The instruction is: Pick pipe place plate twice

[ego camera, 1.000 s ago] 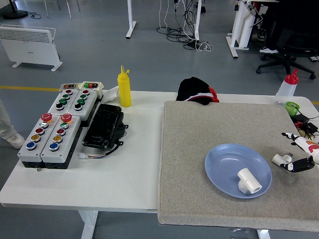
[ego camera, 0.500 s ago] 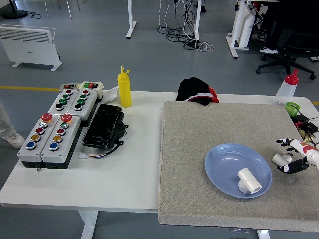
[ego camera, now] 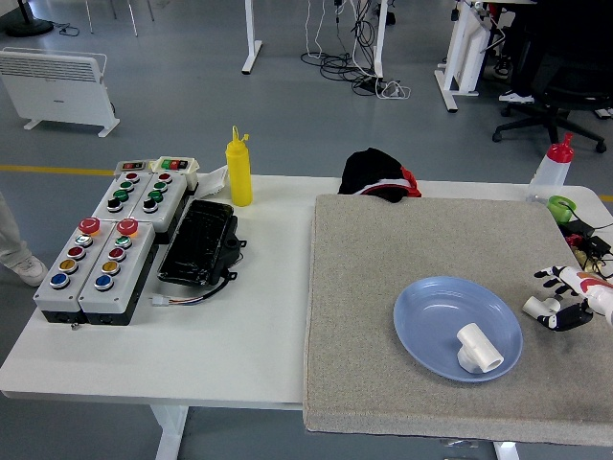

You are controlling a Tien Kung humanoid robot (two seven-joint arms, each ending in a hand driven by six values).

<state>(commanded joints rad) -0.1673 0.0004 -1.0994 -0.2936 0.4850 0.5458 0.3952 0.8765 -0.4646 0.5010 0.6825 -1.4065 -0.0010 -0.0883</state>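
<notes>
A white pipe (ego camera: pixel 536 306) lies just right of the blue plate (ego camera: pixel 431 316), inside the right hand's (ego camera: pixel 567 297) loosely spread fingers, ungrasped.

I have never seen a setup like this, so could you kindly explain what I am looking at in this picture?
This is one view from a camera high on a humanoid robot, looking down over its white table. Only the right hand shows, at the right edge: black fingers loosely spread by a small white pipe fitting lying on the grey mat. It does not grip the fitting yet. The left arm is out of view.

On the mat sits a blue plate with another white pipe fitting already on it, so one of the two placements looks done.

On the left lie push-button control boxes, a black device and a yellow squeeze bottle. A black cloth bundle lies at the far edge.
</notes>
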